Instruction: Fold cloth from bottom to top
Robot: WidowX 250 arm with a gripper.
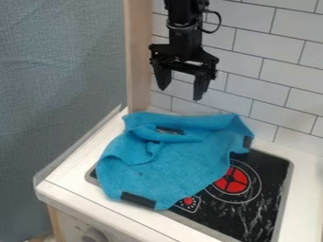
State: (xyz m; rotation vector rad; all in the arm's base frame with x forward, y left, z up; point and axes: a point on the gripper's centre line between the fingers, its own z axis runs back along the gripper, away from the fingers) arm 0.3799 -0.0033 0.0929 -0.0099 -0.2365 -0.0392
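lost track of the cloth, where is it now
In the camera view, the cloth lies left of the red burner, partly over the stove.

Matte black arm, looped cable

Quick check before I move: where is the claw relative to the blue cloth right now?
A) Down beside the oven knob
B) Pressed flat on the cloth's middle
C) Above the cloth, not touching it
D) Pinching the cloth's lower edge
C: the claw hangs against the tiled wall, with a gap above the cloth.
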